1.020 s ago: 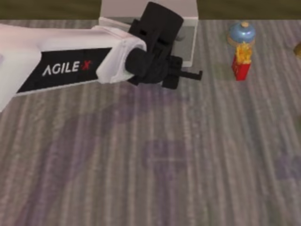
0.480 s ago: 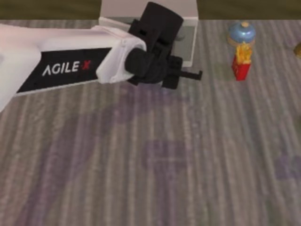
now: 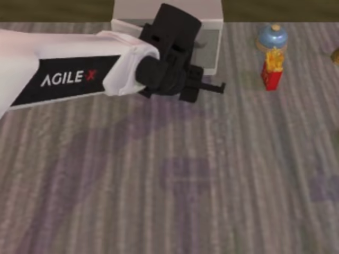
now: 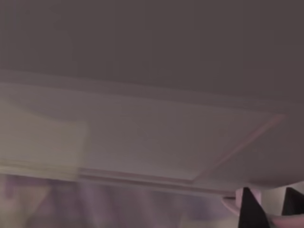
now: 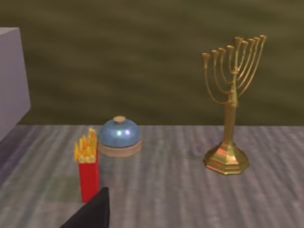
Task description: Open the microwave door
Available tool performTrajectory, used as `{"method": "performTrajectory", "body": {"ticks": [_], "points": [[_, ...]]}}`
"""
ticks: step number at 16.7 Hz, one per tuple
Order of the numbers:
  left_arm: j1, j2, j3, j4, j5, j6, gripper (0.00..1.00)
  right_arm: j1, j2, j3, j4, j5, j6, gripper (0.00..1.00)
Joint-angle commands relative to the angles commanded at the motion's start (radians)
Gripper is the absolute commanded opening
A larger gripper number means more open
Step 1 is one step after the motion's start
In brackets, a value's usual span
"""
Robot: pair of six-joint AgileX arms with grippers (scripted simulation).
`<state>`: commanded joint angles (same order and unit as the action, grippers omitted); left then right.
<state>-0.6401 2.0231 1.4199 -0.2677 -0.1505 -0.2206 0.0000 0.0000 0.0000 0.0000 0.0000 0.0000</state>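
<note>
Your left gripper (image 3: 214, 86) is reaching in at the front of the microwave (image 3: 212, 13) standing at the far edge of the surface (image 3: 169, 185), just by the microwave door (image 3: 209, 47), though you cannot tell how its fingers are set.

- Microwave (image 3: 212, 32): back cut off by the top view's upper edge; left arm's wrist covers much of its front.
- Microwave door (image 4: 142, 137): fills the left wrist view, blurred; handle not discernible.
- Left gripper (image 3: 214, 86): beside the microwave's front; possibly closed, cannot confirm.
- Candelabrum (image 5: 230, 118): only a sliver at the top view's right edge.
</note>
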Motion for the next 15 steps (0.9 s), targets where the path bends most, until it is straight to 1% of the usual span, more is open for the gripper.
{"method": "performTrajectory", "body": {"ticks": [3, 15], "points": [[0.011, -0.022, -0.033, 0.016, 0.025, 0.033, 0.00, 0.000, 0.000, 0.000, 0.000, 0.000, 0.000, 1.00], [0.012, -0.022, -0.033, 0.016, 0.025, 0.034, 0.00, 0.000, 0.000, 0.000, 0.000, 0.000, 0.000, 1.00]]}}
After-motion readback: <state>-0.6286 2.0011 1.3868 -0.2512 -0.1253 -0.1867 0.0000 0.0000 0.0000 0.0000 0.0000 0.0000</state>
